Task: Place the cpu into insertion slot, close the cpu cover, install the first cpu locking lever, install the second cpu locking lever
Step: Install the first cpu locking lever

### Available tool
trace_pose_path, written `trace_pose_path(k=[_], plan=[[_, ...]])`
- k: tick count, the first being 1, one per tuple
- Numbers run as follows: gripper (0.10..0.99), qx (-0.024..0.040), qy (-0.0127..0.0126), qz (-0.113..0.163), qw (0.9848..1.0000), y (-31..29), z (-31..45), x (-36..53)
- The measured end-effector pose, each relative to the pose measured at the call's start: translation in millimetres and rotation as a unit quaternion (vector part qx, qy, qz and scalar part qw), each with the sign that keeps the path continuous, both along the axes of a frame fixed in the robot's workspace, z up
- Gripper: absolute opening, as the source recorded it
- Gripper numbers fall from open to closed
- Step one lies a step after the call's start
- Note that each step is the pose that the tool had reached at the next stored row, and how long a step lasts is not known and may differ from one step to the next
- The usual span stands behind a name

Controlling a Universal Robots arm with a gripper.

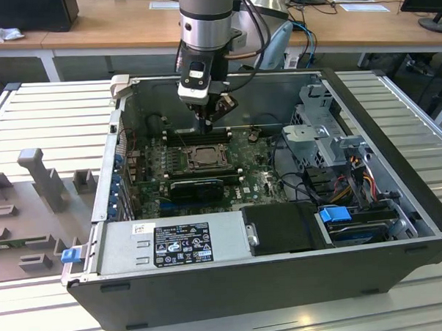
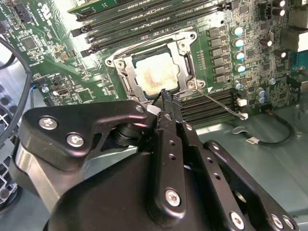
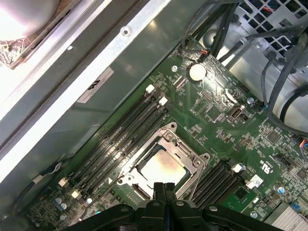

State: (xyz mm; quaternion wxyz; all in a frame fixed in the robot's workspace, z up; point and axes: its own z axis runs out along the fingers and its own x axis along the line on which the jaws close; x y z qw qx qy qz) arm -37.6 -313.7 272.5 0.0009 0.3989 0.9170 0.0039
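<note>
The cpu (image 2: 154, 77) (image 3: 161, 169), a pale silver square, lies flat in the insertion slot (image 1: 204, 157) on the green motherboard. The silver cpu cover (image 2: 185, 48) (image 3: 180, 144) is folded down around it as a frame. A thin metal locking lever (image 2: 219, 102) sticks out sideways from one corner of the socket, over the memory slots. My gripper (image 2: 165, 96) (image 3: 164, 186) (image 1: 205, 127) hovers just above the socket's edge nearest the case's back wall. Its black fingers are pressed together with nothing seen between them.
Long black memory slots (image 3: 120, 137) run on both sides of the socket. A black graphics card (image 1: 196, 187) lies in front of it. The case wall (image 3: 110, 62) stands close behind. Cables and the drive cage (image 1: 330, 142) fill the exterior view's right.
</note>
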Motion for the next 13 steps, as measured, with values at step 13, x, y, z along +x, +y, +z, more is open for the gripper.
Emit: trace_pose_path(k=[13], plan=[[0.106, 0.0, 0.0, 0.045, 0.999, 0.0, 0.0, 0.0]])
